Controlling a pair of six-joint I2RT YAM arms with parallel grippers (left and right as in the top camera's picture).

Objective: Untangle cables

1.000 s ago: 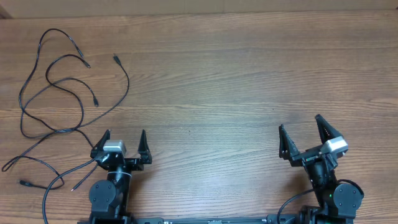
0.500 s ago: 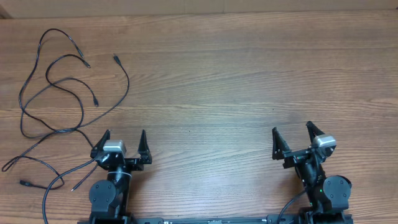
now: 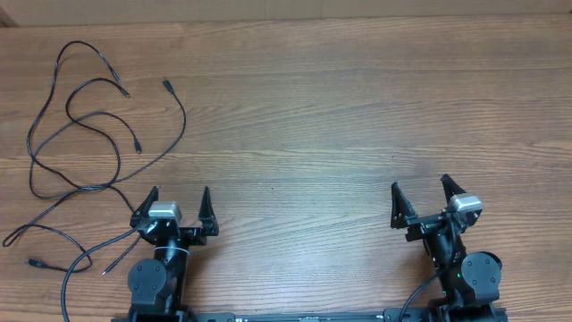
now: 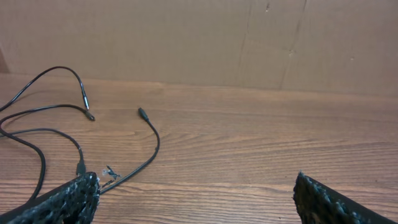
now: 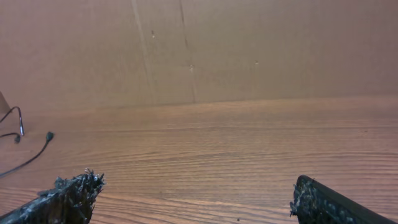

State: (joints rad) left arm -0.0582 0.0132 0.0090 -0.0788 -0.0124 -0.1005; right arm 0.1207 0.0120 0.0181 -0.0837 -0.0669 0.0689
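Since a second ago the right tool [image 3: 419,185] has turned partly out of its leftward slant and shifted slightly left. Both arms sit at the near edge of the wooden counter [image 3: 313,107]. The left tool [image 3: 180,190] and the right one both have their fingers spread wide, holding nothing. The cables [image 3: 184,116] lie loosely tangled at the far left, with one strand just beside the left tool.

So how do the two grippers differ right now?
The left gripper sits right beside the cables; the right gripper is far across the table from them. The left gripper points straight ahead; the right gripper is angled slightly. Both are wide open and hold nothing.
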